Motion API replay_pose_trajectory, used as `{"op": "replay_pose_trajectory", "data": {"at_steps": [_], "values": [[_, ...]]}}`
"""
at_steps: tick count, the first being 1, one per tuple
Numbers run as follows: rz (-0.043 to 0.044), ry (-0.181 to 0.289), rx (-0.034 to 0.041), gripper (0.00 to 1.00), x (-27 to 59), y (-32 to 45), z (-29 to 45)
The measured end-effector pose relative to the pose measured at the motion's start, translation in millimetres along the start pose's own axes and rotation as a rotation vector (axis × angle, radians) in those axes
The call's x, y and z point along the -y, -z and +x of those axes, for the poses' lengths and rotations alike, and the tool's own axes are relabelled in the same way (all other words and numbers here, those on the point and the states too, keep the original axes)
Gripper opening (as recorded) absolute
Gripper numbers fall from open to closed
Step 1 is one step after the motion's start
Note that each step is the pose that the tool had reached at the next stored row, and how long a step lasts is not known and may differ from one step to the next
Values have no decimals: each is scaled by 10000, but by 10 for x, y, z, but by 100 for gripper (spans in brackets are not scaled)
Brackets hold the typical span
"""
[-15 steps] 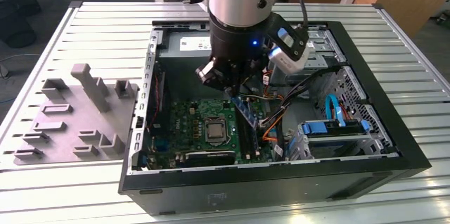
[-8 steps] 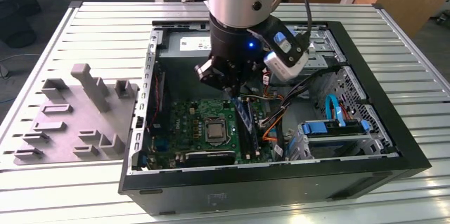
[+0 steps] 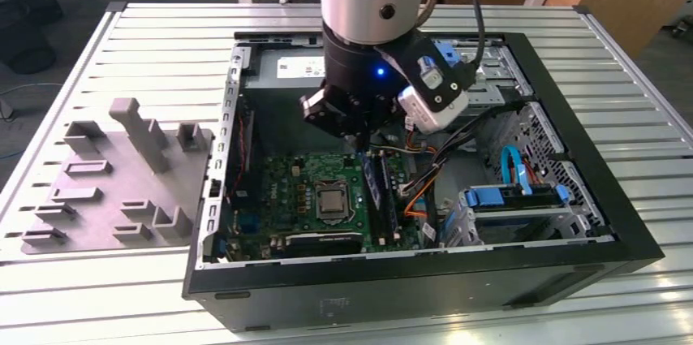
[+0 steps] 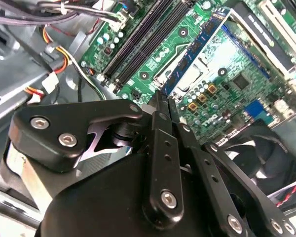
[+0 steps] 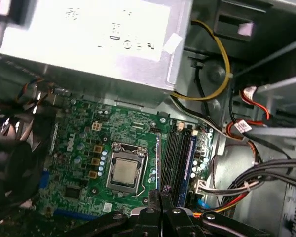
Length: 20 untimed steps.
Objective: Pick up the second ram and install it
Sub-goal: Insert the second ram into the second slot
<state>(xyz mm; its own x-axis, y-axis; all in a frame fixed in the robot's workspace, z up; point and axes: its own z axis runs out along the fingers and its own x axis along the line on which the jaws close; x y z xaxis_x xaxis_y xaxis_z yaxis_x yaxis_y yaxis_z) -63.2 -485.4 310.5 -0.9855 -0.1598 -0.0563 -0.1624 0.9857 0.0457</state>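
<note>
Surface (image 3: pixel 162 28): pale ribbed metal slats, running crosswise. Item one: grey plastic tray (image 3: pixel 81 199) with upright posts and small brackets, lying flat toward the exterior view's left. Item two: open black computer case (image 3: pixel 433 288), laid on its side just beside the tray, occupying the middle and the exterior view's right.
</note>
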Motion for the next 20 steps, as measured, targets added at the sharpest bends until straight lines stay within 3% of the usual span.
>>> {"op": "replay_pose_trajectory", "data": {"at_steps": [9,20], "values": [[87,-1541,70,13,1,-20,1],[82,-1474,67,13,12,-89,-93]]}}
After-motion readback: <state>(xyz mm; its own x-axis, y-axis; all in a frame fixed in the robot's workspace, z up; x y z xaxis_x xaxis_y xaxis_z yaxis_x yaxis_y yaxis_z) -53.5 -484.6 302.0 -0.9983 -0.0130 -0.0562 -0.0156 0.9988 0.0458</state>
